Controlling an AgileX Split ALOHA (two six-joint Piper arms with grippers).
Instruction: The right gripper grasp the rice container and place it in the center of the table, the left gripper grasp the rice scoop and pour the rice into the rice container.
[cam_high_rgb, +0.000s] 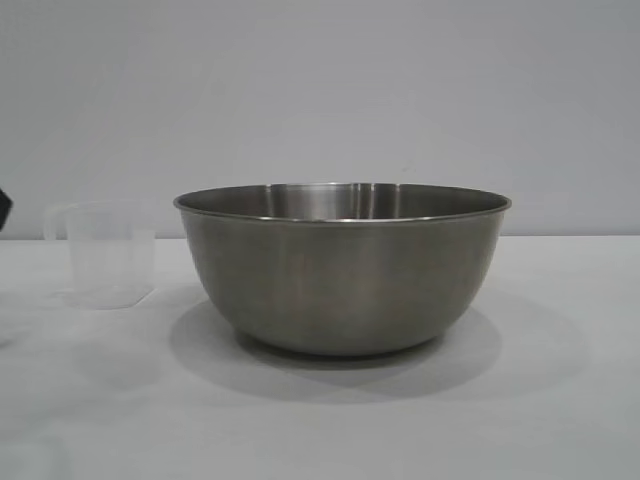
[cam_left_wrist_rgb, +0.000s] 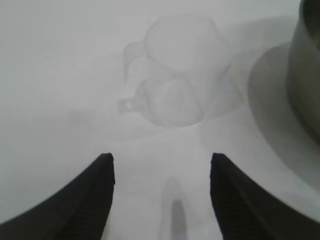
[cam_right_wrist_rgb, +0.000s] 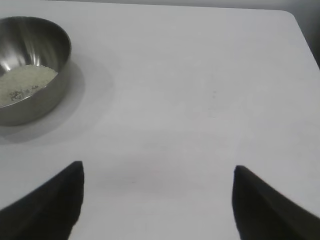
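Note:
The steel rice container (cam_high_rgb: 343, 270) stands upright in the middle of the white table (cam_high_rgb: 560, 400). White rice (cam_right_wrist_rgb: 22, 82) lies in its bottom, seen in the right wrist view, where the container (cam_right_wrist_rgb: 35, 100) sits far from my right gripper (cam_right_wrist_rgb: 157, 172). That gripper is open over bare table. The translucent rice scoop (cam_high_rgb: 103, 252) stands upright to the container's left, apart from it. My left gripper (cam_left_wrist_rgb: 161, 160) hangs open above the table, short of the scoop (cam_left_wrist_rgb: 180, 75), holding nothing. A steel wall of the container (cam_left_wrist_rgb: 306, 70) shows at that view's edge.
A plain grey wall (cam_high_rgb: 320, 90) backs the table. The table's far edge and rounded corner (cam_right_wrist_rgb: 292, 17) show in the right wrist view. A dark bit of the left arm (cam_high_rgb: 4, 205) peeks in at the exterior view's left border.

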